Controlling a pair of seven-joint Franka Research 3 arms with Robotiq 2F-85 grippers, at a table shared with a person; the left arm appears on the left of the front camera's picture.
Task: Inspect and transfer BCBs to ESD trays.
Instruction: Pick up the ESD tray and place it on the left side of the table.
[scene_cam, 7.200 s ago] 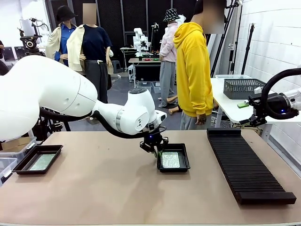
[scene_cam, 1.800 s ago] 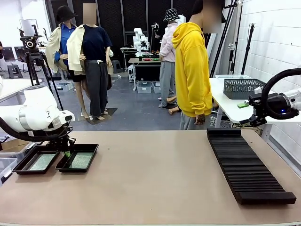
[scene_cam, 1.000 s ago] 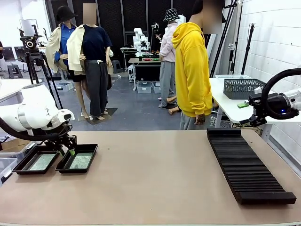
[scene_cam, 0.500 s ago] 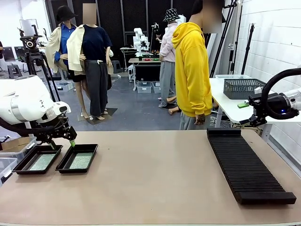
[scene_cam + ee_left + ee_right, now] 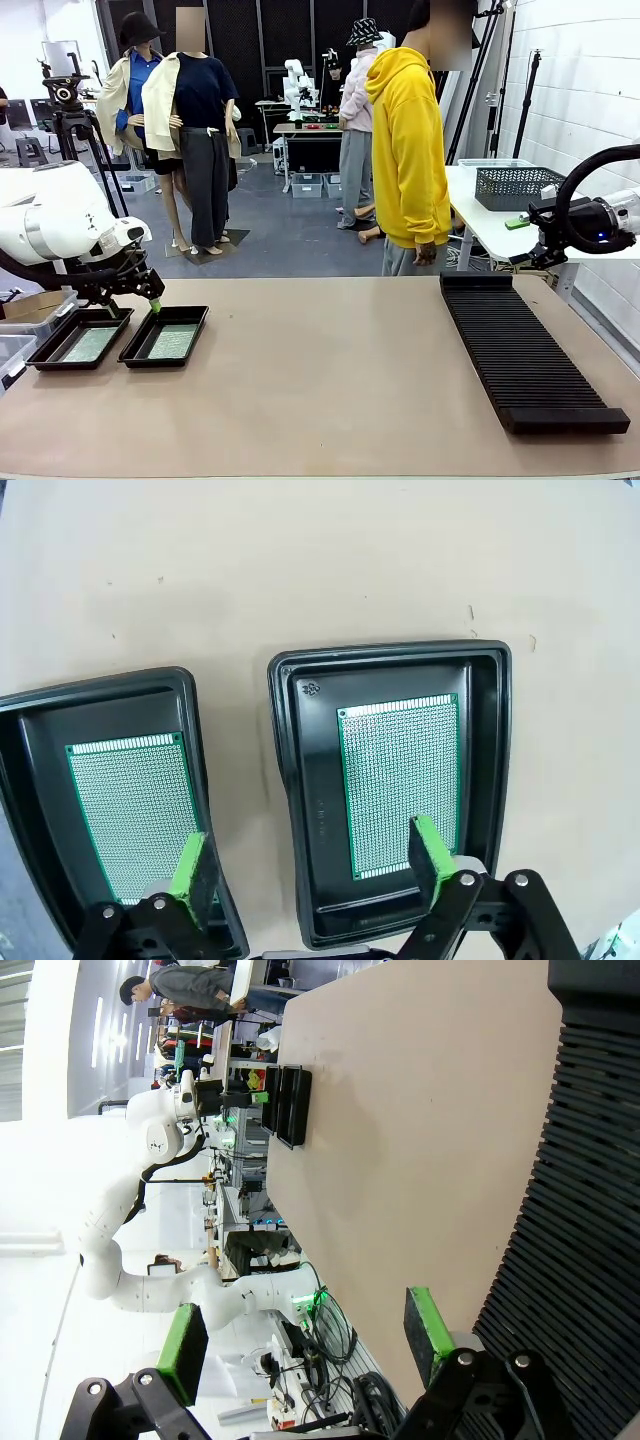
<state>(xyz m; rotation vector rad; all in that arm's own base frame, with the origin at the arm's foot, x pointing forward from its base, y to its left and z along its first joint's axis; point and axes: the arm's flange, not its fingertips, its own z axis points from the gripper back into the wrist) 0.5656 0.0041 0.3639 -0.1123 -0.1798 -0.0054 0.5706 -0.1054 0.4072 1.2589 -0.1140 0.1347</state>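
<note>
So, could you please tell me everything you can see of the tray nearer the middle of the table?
The ESD tray is a shallow black rectangular plastic tray with a raised flared rim. It sits flat on the tan table, close beside its twin, a narrow gap between them. A green perforated circuit board lies flat inside, smaller than the floor. The open left gripper hovers above its edge without touching it.

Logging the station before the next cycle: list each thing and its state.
Two shallow black plastic ESD trays: side by side, one flat green circuit board in each.
Left gripper: open, above the trays.
Right gripper: open, empty.
Long black ribbed rack: empty.
</note>
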